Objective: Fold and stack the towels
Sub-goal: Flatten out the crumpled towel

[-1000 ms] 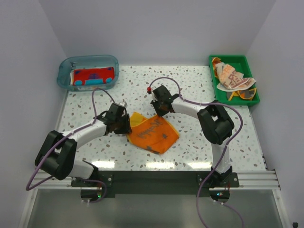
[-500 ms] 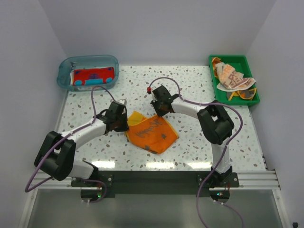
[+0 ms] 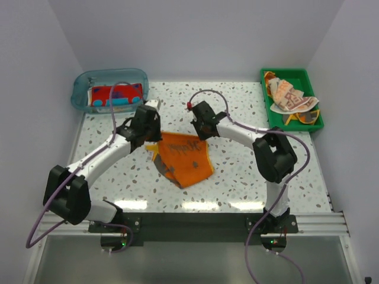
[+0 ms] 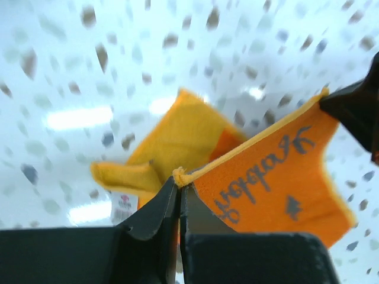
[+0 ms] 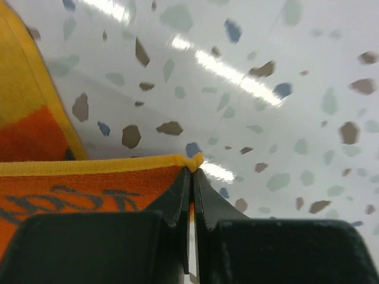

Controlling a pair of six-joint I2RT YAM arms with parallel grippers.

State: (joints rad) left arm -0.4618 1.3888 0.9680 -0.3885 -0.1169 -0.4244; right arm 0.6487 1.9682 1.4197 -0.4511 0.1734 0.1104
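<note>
**Top external view: both grippers pinch the orange towel by its far corners**

The orange towel (image 3: 185, 158) sits in the middle of the speckled table (image 3: 249, 177), between the two arms. Its far edge is pulled taut between the left gripper (image 3: 151, 136) and the right gripper (image 3: 201, 132). The rest drapes toward the near edge and ends in a point on the tabletop.

In the left wrist view the jaws are closed tight on a yellow-trimmed corner. Dark script lettering (image 4: 260, 174) runs across the raised cloth. Below it, a fold of the same towel lies on the table with a small white label (image 4: 123, 205) showing.

In the right wrist view the jaws are likewise clamped on the other yellow-hemmed corner, with the orange face stretching off to the left.

At the far left corner a clear blue tub (image 3: 83, 89) holds a flat red and teal towel (image 3: 116, 94). At the far right a green tray (image 3: 309, 78) holds a crumpled peach-patterned towel (image 3: 289, 94) lying on other cloth that cannot be made out clearly.
</note>
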